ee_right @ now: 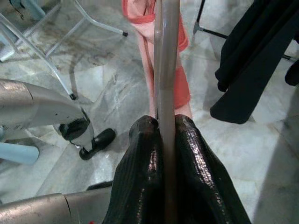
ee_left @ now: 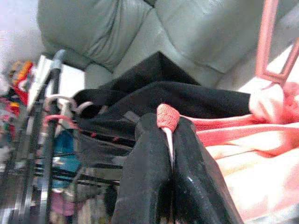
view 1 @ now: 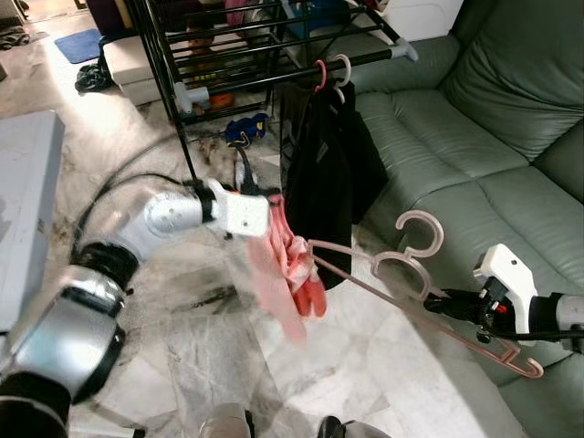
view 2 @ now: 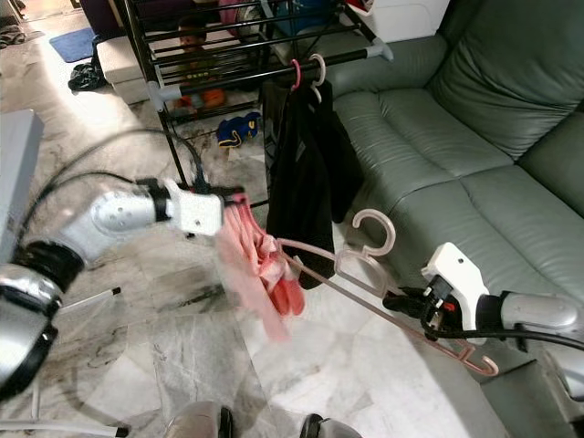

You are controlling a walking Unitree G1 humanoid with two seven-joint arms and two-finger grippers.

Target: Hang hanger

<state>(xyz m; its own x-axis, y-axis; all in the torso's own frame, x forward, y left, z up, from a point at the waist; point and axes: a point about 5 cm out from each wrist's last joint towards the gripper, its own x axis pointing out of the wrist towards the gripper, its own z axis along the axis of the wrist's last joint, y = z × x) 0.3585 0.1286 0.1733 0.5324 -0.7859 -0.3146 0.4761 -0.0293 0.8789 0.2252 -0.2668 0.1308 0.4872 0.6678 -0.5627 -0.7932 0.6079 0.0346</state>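
the pink plastic hanger (view 1: 415, 301) hangs in the air between the two arms, over the marble floor (view 1: 228, 338) and just in front of the grey-green leather sofa (view 1: 474, 155); one hook shows at its top, with a loop below it. the right claw (view 1: 436, 305) is clamped on the hanger's upper bar near the sofa's edge, its two black fingers (ee_right: 140, 177) pressed against either side of the bar. the left claw (ee_left: 169, 140) is pinched shut on a fold of the pink garment (view 1: 287, 265), which drapes off the hanger's far end and hangs down toward the floor. behind them stands a black metal drying rack (view 1: 228, 55) with tiered bars; from its grey-tipped rail hang a pink hook and a white hook carrying a black garment (view 1: 328, 173) that reaches almost to the floor. under the rack lie a blue and yellow item (view 1: 246, 128) and other small clutter too blurred to name. a blue mat (view 1: 78, 44) lies on the floor at the far left, and a grey flat surface (view 1: 23, 201) sits at the left edge. no writing can be read.
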